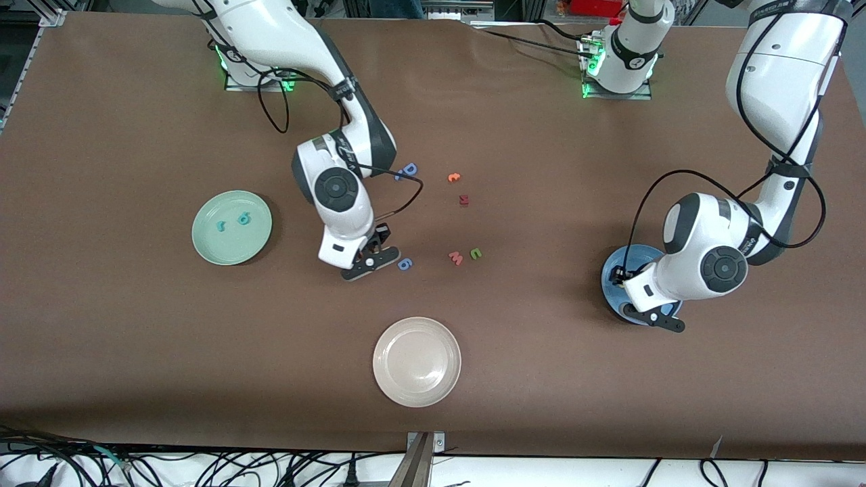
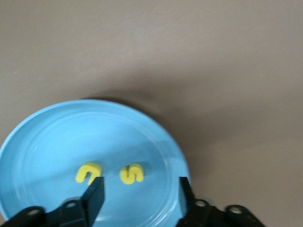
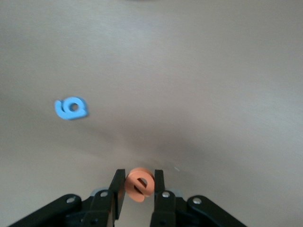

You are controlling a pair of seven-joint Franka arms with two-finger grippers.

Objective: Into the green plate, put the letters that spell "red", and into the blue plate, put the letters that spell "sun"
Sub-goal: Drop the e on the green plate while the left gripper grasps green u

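Note:
The green plate point(image 1: 232, 250) lies toward the right arm's end of the table, with a teal "r" point(image 1: 220, 226) and a teal "d" point(image 1: 244, 218) in it. My right gripper point(image 3: 139, 183) is shut on the orange "e" point(image 3: 140, 185), just above the table beside the periwinkle "6"-like letter point(image 3: 71, 108). My left gripper point(image 2: 139, 187) hangs open and empty over the blue plate point(image 2: 42, 137), where the yellow "u" point(image 2: 88, 171) and yellow "s" point(image 2: 131, 173) lie. The green "n" point(image 1: 475, 253) rests mid-table.
A pink "w" point(image 1: 456, 257) lies beside the "n". Farther from the front camera are a dark red letter point(image 1: 464, 199), a small orange letter point(image 1: 454, 178) and a blue "D" point(image 1: 406, 172). A cream-white plate point(image 1: 417, 361) sits near the table's front edge.

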